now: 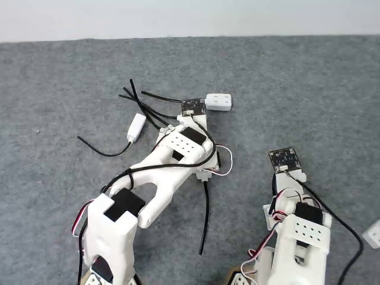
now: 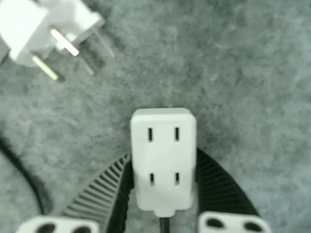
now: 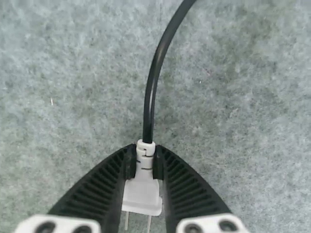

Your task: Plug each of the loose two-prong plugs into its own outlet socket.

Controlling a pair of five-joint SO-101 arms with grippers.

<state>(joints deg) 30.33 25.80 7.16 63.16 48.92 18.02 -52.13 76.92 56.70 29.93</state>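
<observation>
My left gripper is shut on a white outlet block with two pairs of slots; its black cord leaves toward the wrist. Just beyond it lies a chunky white plug with two bare prongs, apart from the block. From above, the left gripper sits mid-table beside a white block. My right gripper is shut on a small white two-prong plug, whose black cord runs away over the carpet. The right gripper sits low on the right.
A slim white plug with a thin black cord lies left of the left arm. Several black cords cross behind it. Another black cord runs down between the arms. A white piece sits at the right edge. Grey carpet covers the table.
</observation>
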